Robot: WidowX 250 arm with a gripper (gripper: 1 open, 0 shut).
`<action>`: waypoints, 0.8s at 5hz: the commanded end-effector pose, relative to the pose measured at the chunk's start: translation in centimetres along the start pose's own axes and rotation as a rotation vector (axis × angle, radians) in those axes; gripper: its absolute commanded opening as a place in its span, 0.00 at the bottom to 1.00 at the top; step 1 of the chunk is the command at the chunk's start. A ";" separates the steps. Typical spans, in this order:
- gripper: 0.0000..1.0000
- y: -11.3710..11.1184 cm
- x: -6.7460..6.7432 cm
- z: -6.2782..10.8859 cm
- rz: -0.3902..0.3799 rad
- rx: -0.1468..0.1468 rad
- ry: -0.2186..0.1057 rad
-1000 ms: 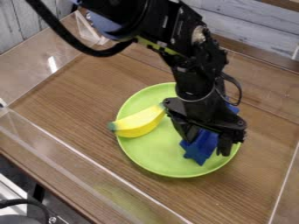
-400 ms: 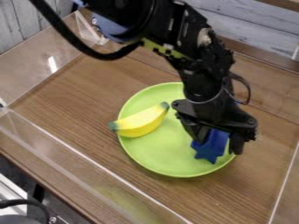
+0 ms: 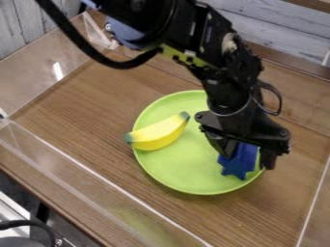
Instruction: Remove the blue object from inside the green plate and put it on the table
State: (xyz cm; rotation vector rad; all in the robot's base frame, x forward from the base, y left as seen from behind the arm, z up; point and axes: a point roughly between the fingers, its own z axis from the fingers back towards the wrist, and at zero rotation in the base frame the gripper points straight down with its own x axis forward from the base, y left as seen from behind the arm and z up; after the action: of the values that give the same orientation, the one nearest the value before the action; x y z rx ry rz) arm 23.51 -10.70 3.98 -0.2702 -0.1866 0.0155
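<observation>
Nearest to the viewer, in front of the end effector (image 3: 242, 154), runs the clear acrylic wall (image 3: 77, 183) that edges the bench (image 3: 91, 106), with a brown wood-grain surface behind it. A little farther in lies the green plate (image 3: 175, 172), round and flat, and the end effector stands over its right part, pointing steeply downward.

The end effector is closed: its black fingers (image 3: 264, 152) hold the blue object (image 3: 237, 160). This blue object is directly below and between the fingers, at the right side of the plate and close to the rim. It lies on its side on the plate, with its star-shaped end toward the viewer, but the upper part is hidden by the end effector. It is not lifted from the plate.

To the left of the end effector, also on the plate, lies a yellow banana (image 3: 158, 133). It is near the blue object but apart from it, and its left tip reaches over the plate rim.

Behind and above the end effector rises the black arm (image 3: 194, 48), which goes up toward the far left corner. Beyond it is the far acrylic wall (image 3: 290, 72) of the bench.
</observation>
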 end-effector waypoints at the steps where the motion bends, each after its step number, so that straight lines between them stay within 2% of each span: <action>1: 1.00 0.7 -5.4 -2.4 0.001 0.043 0.210; 4: 1.00 -0.1 -6.8 -1.5 0.018 0.020 0.264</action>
State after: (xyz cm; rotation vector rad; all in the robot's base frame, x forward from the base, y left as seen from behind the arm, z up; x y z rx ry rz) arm 21.99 -11.71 4.01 -0.2991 -0.1012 0.0088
